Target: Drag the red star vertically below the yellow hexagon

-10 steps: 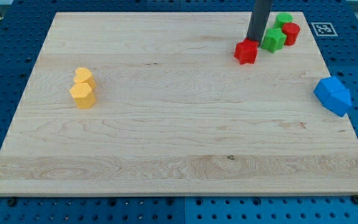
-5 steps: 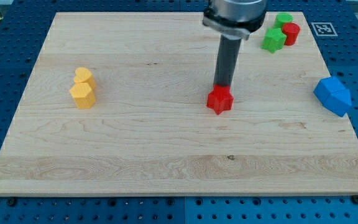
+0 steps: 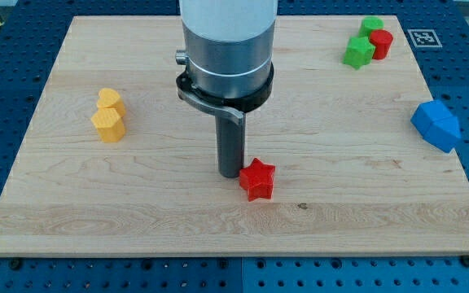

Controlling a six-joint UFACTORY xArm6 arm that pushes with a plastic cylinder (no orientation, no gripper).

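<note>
Nearest the view's bottom, the red star point(image 3: 257, 179) sits on the pale wooden tabletop point(image 3: 137, 203), a little right of centre, its points clearly cut and its top face glossy red. My tip point(image 3: 231, 173) stands right against the star's upper-left side, touching or nearly so; the exact contact is hard to make out. No jaws here, just a straight dark rod under a wide grey metal collar, and the arm above is cut off by the view's top. Further back on the left, the yellow hexagon point(image 3: 108, 124) sits touching a yellow heart point(image 3: 109, 99) just behind it, both well apart from the star. At the right edge lie two blue blocks point(image 3: 436, 124), faceted, shapes unclear. Far top right, a green block point(image 3: 358, 52), a red cylinder point(image 3: 381, 42) and another green block point(image 3: 371, 24) huddle together, partly hiding each other.
</note>
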